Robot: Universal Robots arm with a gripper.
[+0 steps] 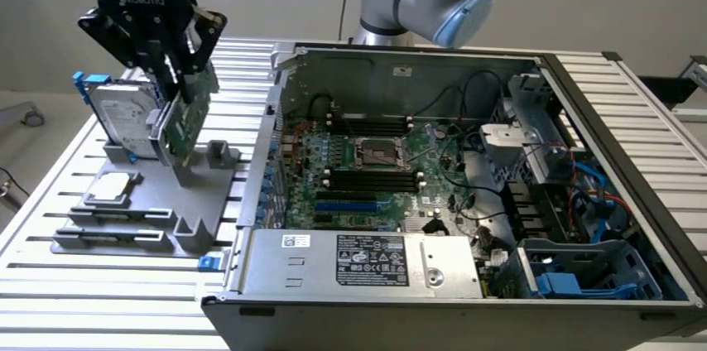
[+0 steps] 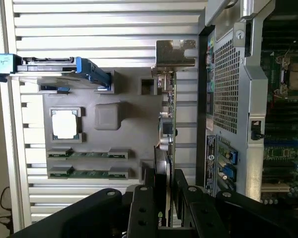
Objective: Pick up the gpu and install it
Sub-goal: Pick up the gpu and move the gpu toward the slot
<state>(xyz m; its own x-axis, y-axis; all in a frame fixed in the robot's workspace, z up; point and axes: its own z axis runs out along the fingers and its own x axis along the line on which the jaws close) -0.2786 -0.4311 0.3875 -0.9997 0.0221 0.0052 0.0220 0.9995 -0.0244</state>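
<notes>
The gpu [image 1: 180,123] hangs upright in my gripper above the grey parts holder [image 1: 215,194], green board face toward the computer case. My gripper [image 1: 177,90] comes down on its top edge and is shut on it. In the wrist view the thin card [image 2: 167,124] runs away from the gripper [image 2: 163,181], with one black finger [image 2: 143,198] on each side of it. Its silver end bracket [image 2: 175,53] is at the far end. The card's lower edge no longer sits in the holder's slot.
A silver hard drive [image 1: 119,115] in a blue frame stands just beside the gpu. On the holder lie a processor [image 1: 111,188] and two memory sticks [image 1: 111,235]. The open computer case [image 1: 618,202] is at the exterior view's right, motherboard [image 1: 376,161] and blue slots [image 1: 353,206] exposed.
</notes>
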